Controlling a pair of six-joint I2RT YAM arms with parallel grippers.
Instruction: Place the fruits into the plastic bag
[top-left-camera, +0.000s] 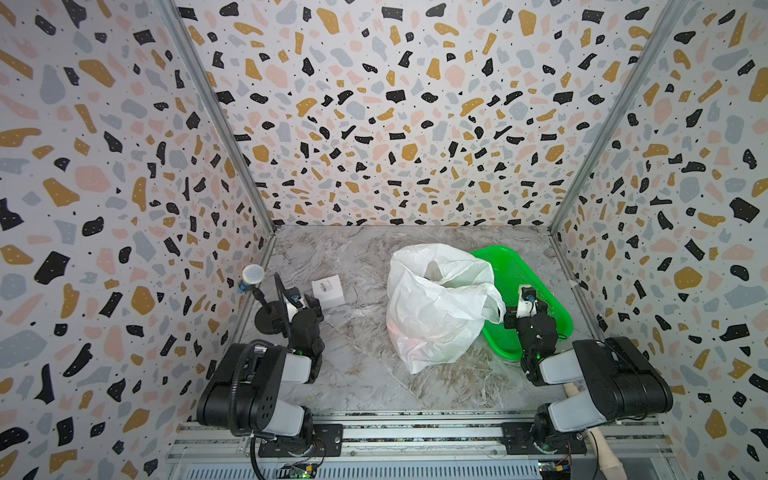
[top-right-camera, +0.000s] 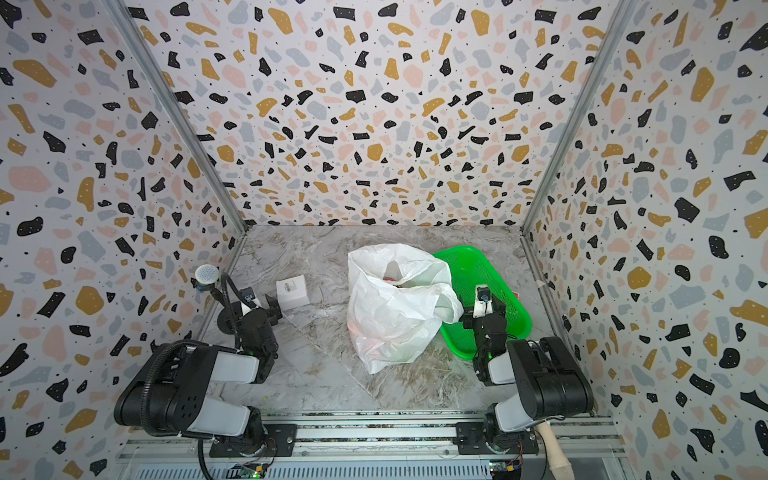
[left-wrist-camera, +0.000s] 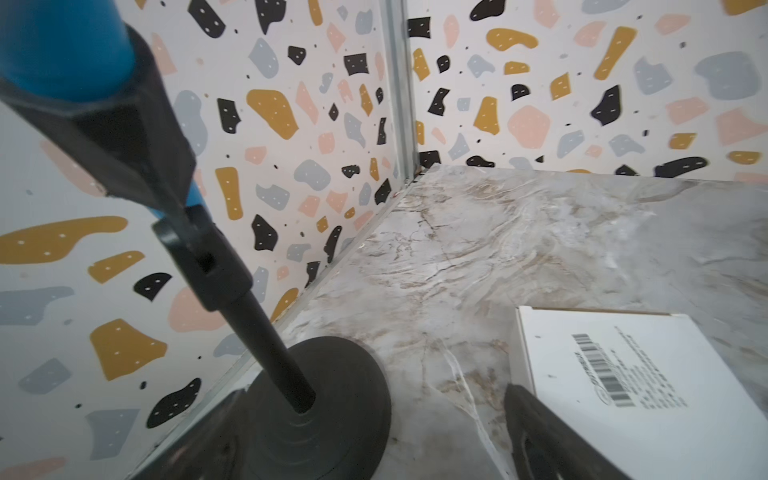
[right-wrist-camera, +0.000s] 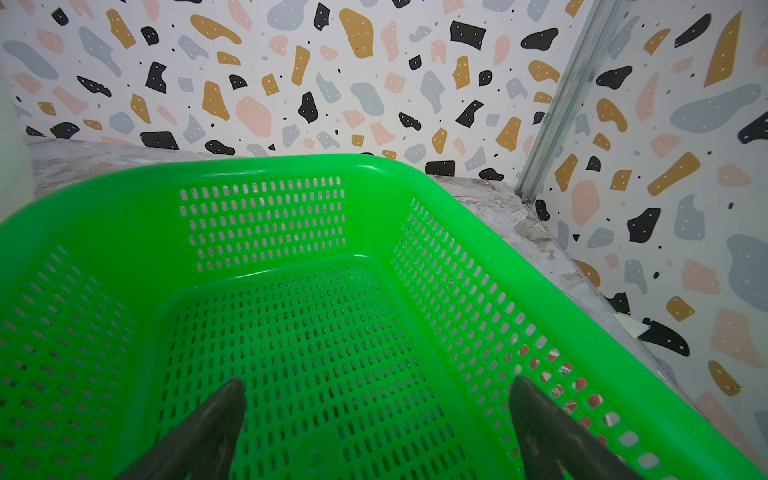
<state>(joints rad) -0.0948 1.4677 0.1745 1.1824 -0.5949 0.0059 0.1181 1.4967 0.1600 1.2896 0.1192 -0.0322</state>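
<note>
Much bare tabletop (top-left-camera: 365, 374) beside plastic bag (top-left-camera: 436, 307)

A grey-and-tan marbled floor (top-left-camera: 353, 266) forms the base of a booth. Three walls rise from its edges: a back wall (top-left-camera: 395, 104), a left wall (top-left-camera: 83, 187) and a right wall (top-left-camera: 685, 166), all white with terrazzo blotches of black, ochre, pink and grey. Bare metal strips (top-left-camera: 216, 112) run up from its two far corners. An aluminium rail (top-left-camera: 415, 432) lies along its near edge. Soft, even light leaves a faint sheen on the marbling
</note>
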